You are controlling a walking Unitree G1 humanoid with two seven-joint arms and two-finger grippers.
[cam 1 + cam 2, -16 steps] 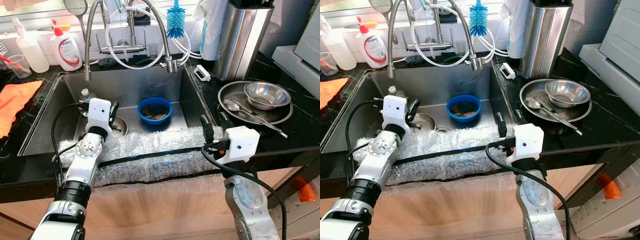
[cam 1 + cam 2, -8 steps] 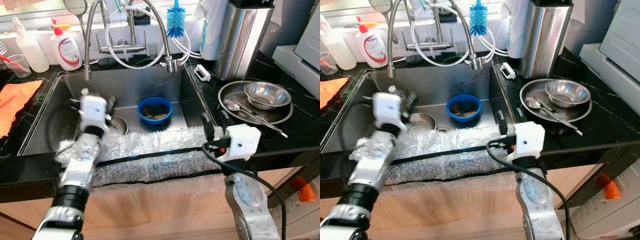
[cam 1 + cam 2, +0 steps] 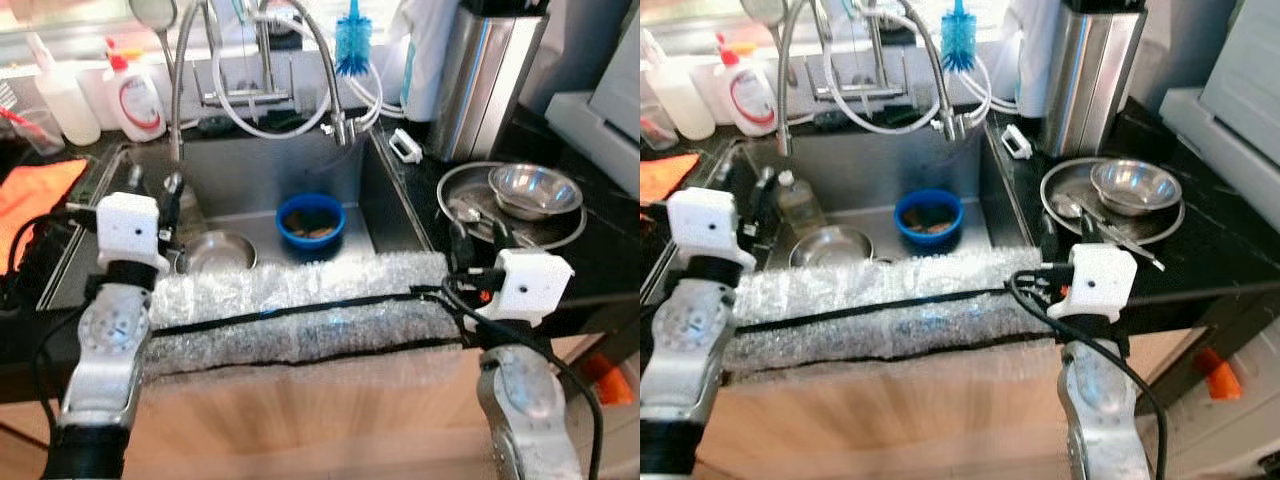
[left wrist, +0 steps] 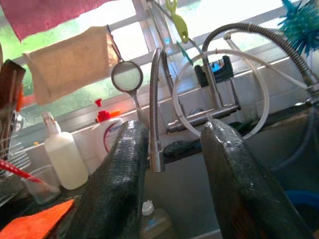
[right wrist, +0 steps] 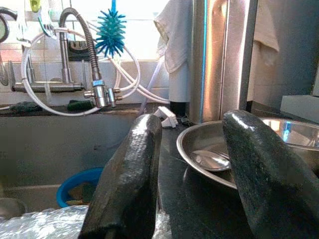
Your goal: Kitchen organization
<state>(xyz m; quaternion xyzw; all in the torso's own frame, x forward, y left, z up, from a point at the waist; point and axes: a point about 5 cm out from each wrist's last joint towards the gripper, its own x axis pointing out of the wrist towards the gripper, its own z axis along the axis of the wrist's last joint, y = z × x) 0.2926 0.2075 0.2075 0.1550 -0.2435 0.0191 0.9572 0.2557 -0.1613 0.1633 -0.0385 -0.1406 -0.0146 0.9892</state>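
A blue bowl holding scraps sits in the steel sink, with a steel bowl and a small clear bottle to its left. My left gripper hovers open over the sink's left rim with nothing between its fingers. On the right counter a steel plate carries a steel bowl and a spoon. My right gripper stands open at the plate's near edge, holding nothing, its fingers pointing along the counter.
Bubble wrap pads the sink's front edge. Flexible taps and white hoses arch over the basin under a blue brush. Soap bottles and an orange cloth lie to the left, and a tall steel canister stands back right.
My left arm has swung left from above the sink's drain area to its left rim, uncovering the steel bowl. My right gripper has shifted right toward the plate. The view is slightly blurred.
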